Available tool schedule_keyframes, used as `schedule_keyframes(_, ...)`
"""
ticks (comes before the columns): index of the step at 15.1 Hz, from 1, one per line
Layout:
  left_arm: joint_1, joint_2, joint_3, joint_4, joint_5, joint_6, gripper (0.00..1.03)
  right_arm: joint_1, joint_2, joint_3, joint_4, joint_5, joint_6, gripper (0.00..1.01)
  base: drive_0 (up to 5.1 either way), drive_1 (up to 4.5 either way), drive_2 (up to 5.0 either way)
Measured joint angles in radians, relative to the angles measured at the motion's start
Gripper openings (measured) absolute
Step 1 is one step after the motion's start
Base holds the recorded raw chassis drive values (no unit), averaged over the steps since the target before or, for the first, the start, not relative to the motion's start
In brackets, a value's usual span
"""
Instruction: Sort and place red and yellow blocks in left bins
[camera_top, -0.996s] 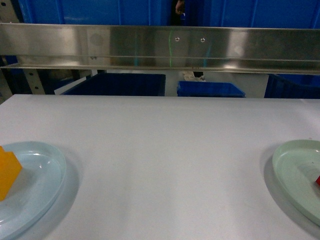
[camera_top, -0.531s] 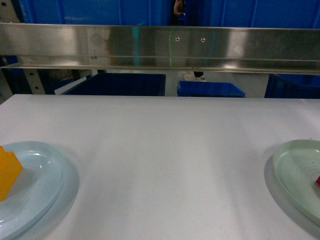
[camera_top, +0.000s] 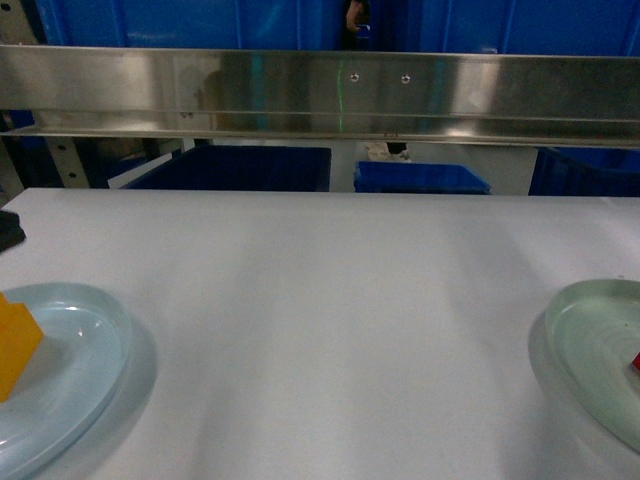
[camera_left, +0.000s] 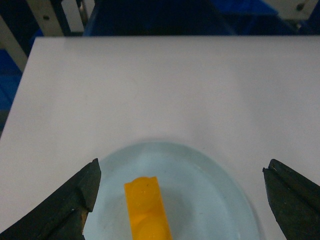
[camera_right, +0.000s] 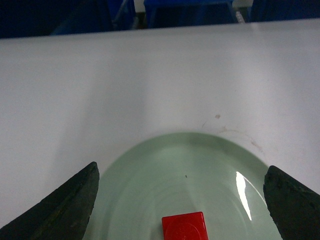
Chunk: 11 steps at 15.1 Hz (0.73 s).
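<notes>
My left pincer (camera_left: 181, 200) hangs wide open above the pale blue plate (camera_left: 210, 175) at the left end of the white surface (camera_top: 330, 300). Its two dark fingertips (camera_left: 80, 192) stand far apart at the lower corners of the left wrist view, and the orange-yellow block (camera_left: 147, 207) lies on the plate between them, nearer the left tip than the right, touching neither. The block runs lengthwise away from me, its studs only faintly readable on top. In the head view that same block sits on the left part of the plate, cut off by the picture's edge, and a small dark piece of my left arm (camera_top: 10, 232) shows at the left edge just beyond the plate.

My right pincer (camera_right: 181, 200) is likewise spread open over the pale green plate (camera_right: 150, 175) at the right end of the surface. The red block (camera_right: 184, 226) lies flat on that plate between the fingertips (camera_right: 75, 200), roughly centred in the gap and clear of both, at the bottom edge of the right wrist view.

Beyond the far edge of the surface, under a steel rail (camera_top: 320, 95), stand the blue bins: a large dark one (camera_top: 240, 168) to the left of centre and a smaller-looking one (camera_top: 420, 178) just beside it to the right. Both blocks are well apart from them.
</notes>
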Motion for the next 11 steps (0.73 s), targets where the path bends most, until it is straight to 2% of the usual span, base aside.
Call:
schedule_keyframes(2,-0.035,0.106,-0.078,0.113,-0.053,0.025,0.98,0.004,0.107,-0.031,0.117,0.035,-0.014,0.98,0.0,0.0,0.0)
schedule_keyframes(4,-0.039,0.12,-0.102,0.225,-0.074,0.043,0.98,0.004,0.122,-0.055,0.201,0.042,-0.018,0.98,0.0,0.0,0.0)
schedule_keyframes(11,-0.039,0.116,-0.101,0.222,-0.076,0.046,0.98,0.004,0.122,-0.055,0.196,0.043,-0.019,0.98,0.0,0.0,0.0)
